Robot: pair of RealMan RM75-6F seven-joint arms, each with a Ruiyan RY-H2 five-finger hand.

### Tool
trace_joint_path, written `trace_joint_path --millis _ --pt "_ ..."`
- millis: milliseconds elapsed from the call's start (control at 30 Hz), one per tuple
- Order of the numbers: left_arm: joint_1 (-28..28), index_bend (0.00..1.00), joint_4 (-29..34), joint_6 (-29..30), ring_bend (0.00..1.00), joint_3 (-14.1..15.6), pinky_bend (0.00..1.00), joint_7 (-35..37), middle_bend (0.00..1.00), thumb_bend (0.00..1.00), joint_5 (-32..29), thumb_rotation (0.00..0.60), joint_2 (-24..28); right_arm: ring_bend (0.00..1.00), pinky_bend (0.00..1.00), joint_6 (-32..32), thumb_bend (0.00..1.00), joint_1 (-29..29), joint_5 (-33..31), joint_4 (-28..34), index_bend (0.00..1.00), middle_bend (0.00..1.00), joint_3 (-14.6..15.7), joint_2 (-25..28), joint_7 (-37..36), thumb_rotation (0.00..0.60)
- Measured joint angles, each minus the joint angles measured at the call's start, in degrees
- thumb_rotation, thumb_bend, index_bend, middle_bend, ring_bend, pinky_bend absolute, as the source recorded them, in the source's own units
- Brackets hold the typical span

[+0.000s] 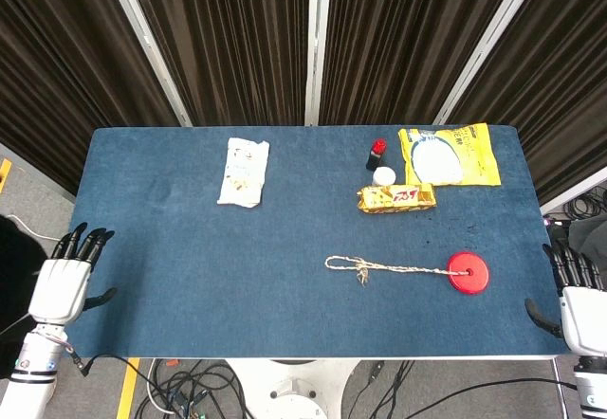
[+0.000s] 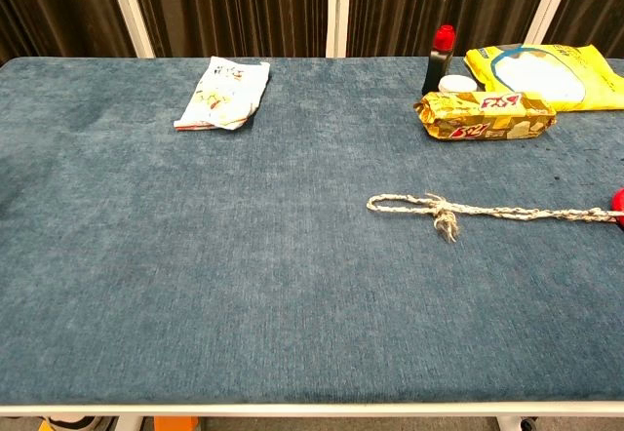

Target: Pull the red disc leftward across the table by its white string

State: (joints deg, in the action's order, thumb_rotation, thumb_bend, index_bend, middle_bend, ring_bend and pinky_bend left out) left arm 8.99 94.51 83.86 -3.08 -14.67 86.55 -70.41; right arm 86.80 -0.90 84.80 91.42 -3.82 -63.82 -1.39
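From the head view, the red disc (image 1: pixel 467 272) lies at the table's (image 1: pixel 190 277) right, near the empty, spread right hand (image 1: pixel 575 291); its white string (image 1: pixel 389 266) trails leftward. The left hand (image 1: pixel 64 275), also spread and empty, is well apart. In the chest view, the string (image 2: pixel 487 209) crosses the table's (image 2: pixel 244 285) right side to the disc (image 2: pixel 618 203) at the edge.

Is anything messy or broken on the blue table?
Nothing looks broken or spilled. The white string lies nearly straight from the red disc, with a frayed knot partway along. The white snack packet is crumpled and sits a little crooked. Neither robot hand touches anything.
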Motion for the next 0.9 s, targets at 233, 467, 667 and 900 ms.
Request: trace_joint_path --millis 233,467,667,900 --pt "0.7 0.16 0.8 -0.8 0.04 0.1 0.17 0.4 0.13 0.00 0.7 0.600 0.2 0.00 0.00 -0.3 0.21 0.0 -0.3 -0.3 0.00 0.00 0.0 -0.1 -0.1 0.600" --pt "4.7 0.16 2.9 -5.8 0.04 0.7 0.17 2.1 0.13 0.00 4.3 0.600 0.0 0.00 0.00 -0.3 0.21 0.0 -0.3 -0.4 0.00 0.00 0.0 0.0 -0.1 0.600" --pt "12.2 0.15 4.4 -14.4 0.04 -0.1 0.17 2.1 0.13 0.00 7.4 0.600 -2.7 0.00 0.00 -0.3 0.21 0.1 -1.2 -1.6 0.00 0.00 -0.4 0.2 -1.0 0.600" --pt "23.9 0.15 1.9 -27.7 0.04 -2.9 0.17 2.3 0.13 0.04 7.6 0.600 -12.2 0.00 0.00 -0.9 0.21 0.7 -2.7 -3.9 0.00 0.00 -0.4 0.0 -3.4 0.600"
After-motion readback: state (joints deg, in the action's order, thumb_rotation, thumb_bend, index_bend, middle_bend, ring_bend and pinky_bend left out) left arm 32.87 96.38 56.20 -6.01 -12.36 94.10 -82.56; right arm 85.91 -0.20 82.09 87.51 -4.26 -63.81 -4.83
